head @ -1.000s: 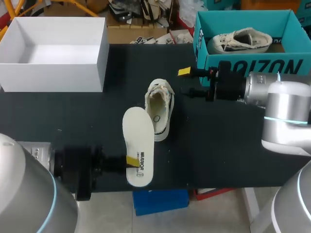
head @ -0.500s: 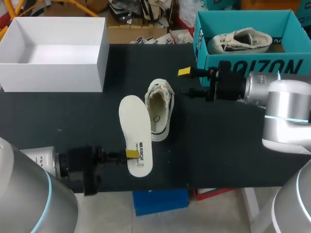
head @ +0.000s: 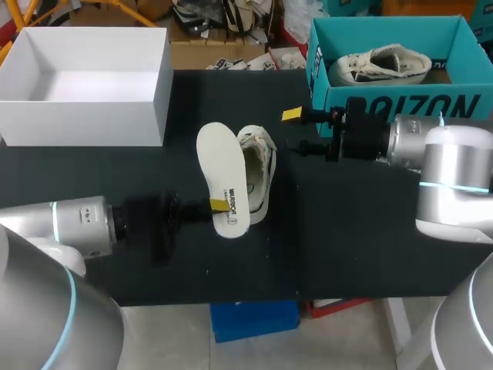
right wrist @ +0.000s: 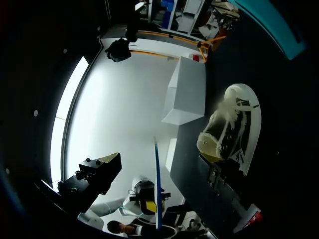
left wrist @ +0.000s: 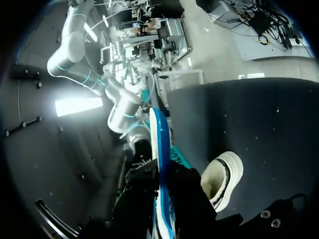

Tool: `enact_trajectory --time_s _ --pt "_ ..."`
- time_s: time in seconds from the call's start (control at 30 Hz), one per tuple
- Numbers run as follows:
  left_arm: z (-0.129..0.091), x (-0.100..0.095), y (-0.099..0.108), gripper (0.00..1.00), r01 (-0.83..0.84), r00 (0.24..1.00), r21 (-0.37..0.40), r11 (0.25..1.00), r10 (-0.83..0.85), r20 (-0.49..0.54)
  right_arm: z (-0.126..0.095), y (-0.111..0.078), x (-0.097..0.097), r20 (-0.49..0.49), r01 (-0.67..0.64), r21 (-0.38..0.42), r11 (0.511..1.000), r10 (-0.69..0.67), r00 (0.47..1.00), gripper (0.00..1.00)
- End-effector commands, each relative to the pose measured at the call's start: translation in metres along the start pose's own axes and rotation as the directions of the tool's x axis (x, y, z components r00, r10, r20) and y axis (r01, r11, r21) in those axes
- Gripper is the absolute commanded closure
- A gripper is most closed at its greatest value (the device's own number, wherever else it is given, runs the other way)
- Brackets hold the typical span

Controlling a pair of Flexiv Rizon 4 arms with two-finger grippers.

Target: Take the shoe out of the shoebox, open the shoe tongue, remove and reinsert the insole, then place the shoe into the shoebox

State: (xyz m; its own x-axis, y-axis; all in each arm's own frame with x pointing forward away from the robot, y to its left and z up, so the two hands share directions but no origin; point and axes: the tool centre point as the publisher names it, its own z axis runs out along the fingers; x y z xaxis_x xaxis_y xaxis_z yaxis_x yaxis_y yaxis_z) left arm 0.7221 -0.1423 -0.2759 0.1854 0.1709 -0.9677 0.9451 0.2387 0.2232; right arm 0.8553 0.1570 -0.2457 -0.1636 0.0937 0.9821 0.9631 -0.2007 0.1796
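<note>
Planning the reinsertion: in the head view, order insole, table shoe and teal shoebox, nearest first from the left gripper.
1. insole, held in the left gripper
2. shoe on the table, beside the insole
3. teal shoebox, far right corner

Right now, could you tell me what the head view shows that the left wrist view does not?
Only the head view: the white box, the second shoe in the teal shoebox, and the insole's pale top face. Only the left wrist view: the insole's blue underside, edge-on. Both: the left gripper shut on the insole, with the shoe on the table beside it.
</note>
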Motion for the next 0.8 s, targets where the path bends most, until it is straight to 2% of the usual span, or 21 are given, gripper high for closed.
enact_trajectory --time_s 0.03,0.47,0.57,0.8 --pt "0.0260 0.0045 0.0281 1.00 0.004 1.000 0.013 1.000 -0.004 -0.001 0.0006 -0.0006 0.0005 0.003 -0.001 -0.002 1.000 0.001 1.000 0.00" --pt "0.0286 0.0034 0.0315 1.00 0.010 1.000 0.013 1.000 -0.010 0.008 0.0006 -0.0006 0.0005 0.003 -0.001 -0.002 1.000 0.001 1.000 0.00" --pt "0.0286 0.0034 0.0315 1.00 0.010 1.000 0.013 1.000 -0.010 0.008 -0.0035 0.0014 -0.0024 -0.016 0.044 0.095 0.995 -0.043 0.999 0.00" --pt "0.0286 0.0034 0.0315 1.00 0.010 1.000 0.013 1.000 -0.010 0.008 -0.0037 0.0018 -0.0066 -0.023 0.052 0.246 0.968 -0.047 0.999 0.00"
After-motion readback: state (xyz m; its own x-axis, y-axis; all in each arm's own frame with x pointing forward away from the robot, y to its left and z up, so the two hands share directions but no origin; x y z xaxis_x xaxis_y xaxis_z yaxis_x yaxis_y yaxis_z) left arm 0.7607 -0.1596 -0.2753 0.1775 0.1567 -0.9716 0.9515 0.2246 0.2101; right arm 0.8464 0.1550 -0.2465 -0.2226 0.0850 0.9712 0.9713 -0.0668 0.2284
